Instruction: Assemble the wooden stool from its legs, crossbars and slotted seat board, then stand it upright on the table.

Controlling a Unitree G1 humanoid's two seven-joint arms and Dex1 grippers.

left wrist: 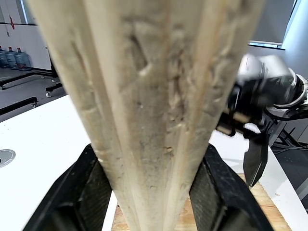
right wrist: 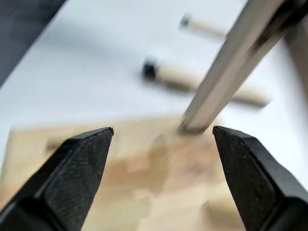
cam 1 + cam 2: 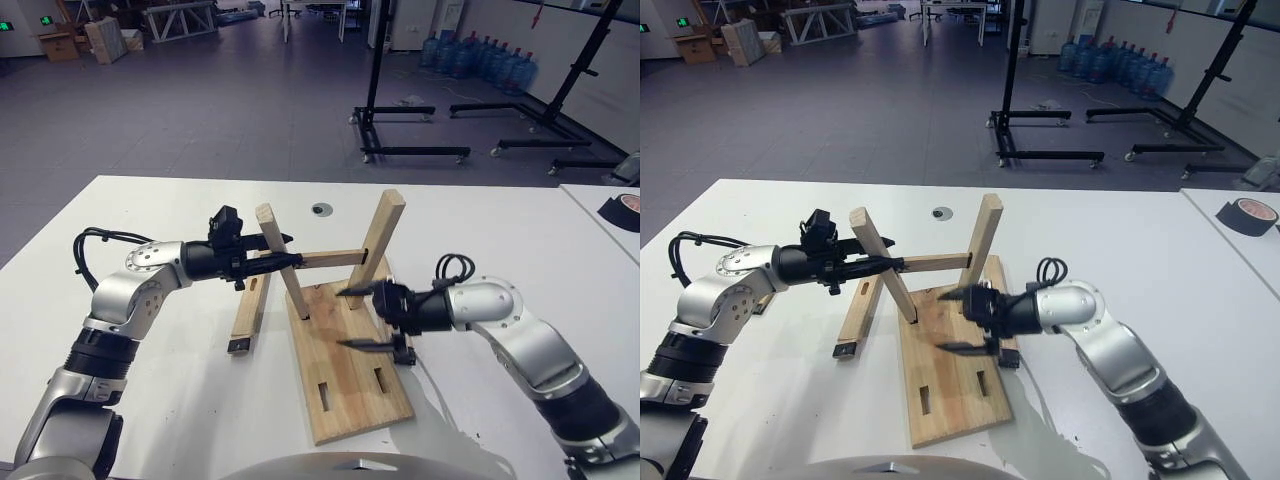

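Wooden leg (image 1: 149, 96) pinched by left pincer (image 3: 290, 251); right pincer (image 2: 162, 130) spread above seat board (image 3: 345, 395).

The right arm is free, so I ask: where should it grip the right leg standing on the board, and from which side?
Probably the lower half of the right leg, below the crossbar, coming from the robot's right, where the open right gripper hovers. The leg is a leaning square bar, so the jaws should close on two opposite flat sides.
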